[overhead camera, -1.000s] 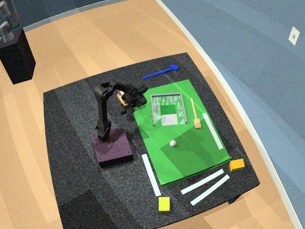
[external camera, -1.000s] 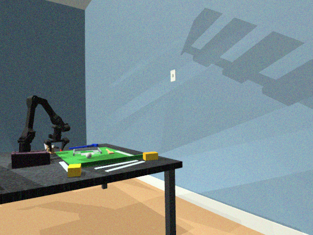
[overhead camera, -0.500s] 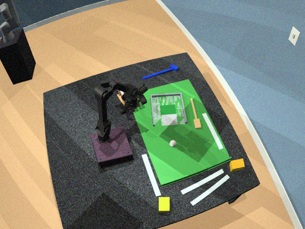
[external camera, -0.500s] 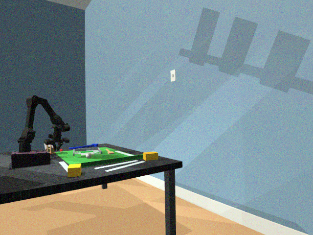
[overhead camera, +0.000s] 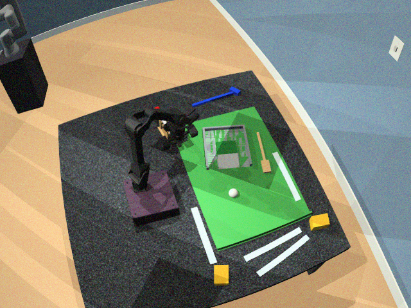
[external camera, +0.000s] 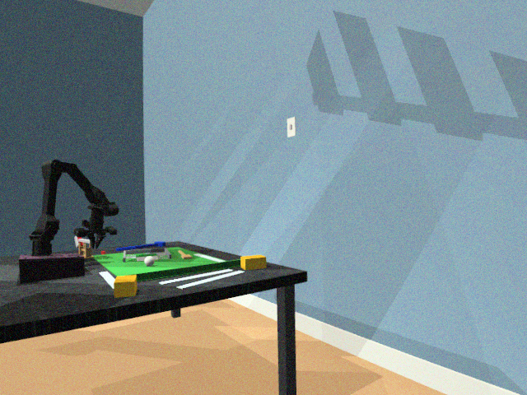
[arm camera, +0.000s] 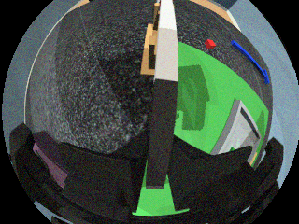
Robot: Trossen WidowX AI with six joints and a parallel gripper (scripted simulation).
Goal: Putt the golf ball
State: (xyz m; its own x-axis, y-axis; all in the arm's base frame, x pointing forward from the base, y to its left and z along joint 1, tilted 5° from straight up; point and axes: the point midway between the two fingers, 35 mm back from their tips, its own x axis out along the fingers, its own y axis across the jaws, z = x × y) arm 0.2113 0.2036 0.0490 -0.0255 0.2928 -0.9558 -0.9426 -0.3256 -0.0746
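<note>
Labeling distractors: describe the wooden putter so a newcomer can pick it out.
Start at the green mat on the black table. The wooden putter lies flat on the mat, just right of the grey-framed raised green in the top view. It is tan, unlike the blue putter, which lies off the mat.

No text, label, brand, number or sign can be read in any of the three views. The white wall plate, slightly right of centre in the exterior view and at the upper right of the top view, carries only a small dark mark, not legible writing. The white strips on the desk, at the lower right of the top view, are blank.
</note>
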